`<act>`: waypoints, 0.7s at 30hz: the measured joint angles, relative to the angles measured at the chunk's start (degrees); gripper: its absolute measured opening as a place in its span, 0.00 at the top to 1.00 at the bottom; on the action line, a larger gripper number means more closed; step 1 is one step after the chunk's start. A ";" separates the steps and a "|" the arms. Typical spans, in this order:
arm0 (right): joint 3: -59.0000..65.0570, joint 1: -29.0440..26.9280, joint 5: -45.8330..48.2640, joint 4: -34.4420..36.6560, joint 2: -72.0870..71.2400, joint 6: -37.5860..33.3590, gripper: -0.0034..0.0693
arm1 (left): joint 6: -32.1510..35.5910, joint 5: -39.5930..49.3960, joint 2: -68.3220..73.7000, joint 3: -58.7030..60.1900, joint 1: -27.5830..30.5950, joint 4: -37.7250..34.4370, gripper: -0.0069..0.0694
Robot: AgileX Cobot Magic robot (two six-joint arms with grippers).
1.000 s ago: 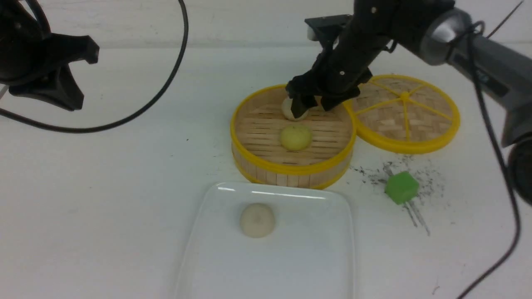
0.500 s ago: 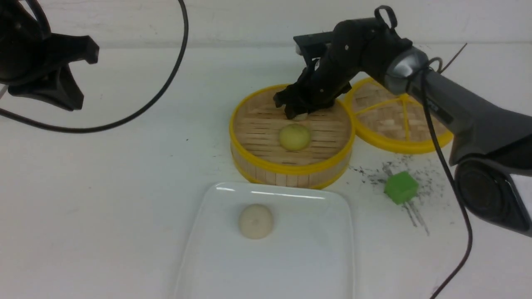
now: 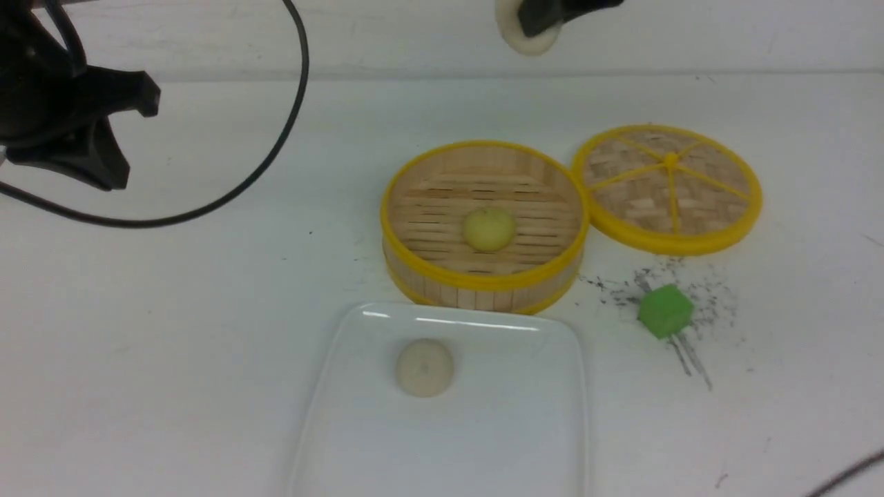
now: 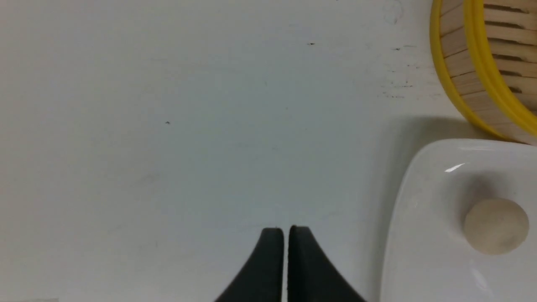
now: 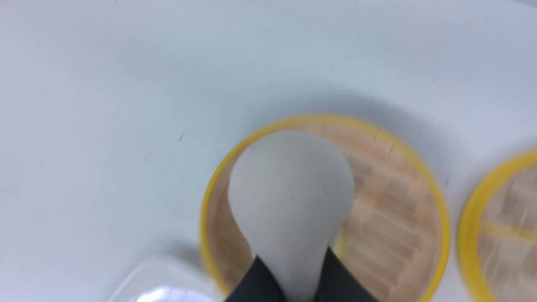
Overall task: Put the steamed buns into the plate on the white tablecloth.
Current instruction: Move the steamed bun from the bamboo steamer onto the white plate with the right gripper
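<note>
My right gripper [image 3: 535, 24] is shut on an off-white steamed bun [image 3: 519, 36], held high above the table at the top edge of the front view. In the right wrist view the bun [image 5: 291, 197] fills the space between my jaws, above the bamboo steamer [image 5: 419, 201]. A pale yellow bun [image 3: 489, 228] sits in the steamer [image 3: 442, 276]. Another off-white bun [image 3: 425, 367] lies on the white plate [image 3: 511, 428], also seen in the left wrist view [image 4: 496, 226]. My left gripper [image 4: 286, 235] is shut and empty over the white tablecloth [image 3: 173, 310], left of the plate [image 4: 423, 235].
The steamer's woven lid [image 3: 668, 186] lies flat right of the steamer. A green cube [image 3: 665, 310] sits among dark scuffs right of the plate. A black cable [image 3: 228, 186] loops over the far left of the table.
My right gripper closed on the rear off-white bun in the steamer and lifted it straight up, nearly out of the front view. The left arm barely moved.
</note>
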 joint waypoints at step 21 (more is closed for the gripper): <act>43.07 12.93 -12.82 -1.71 -2.31 0.71 0.14 | 0.00 0.00 2.80 0.00 0.00 0.39 0.84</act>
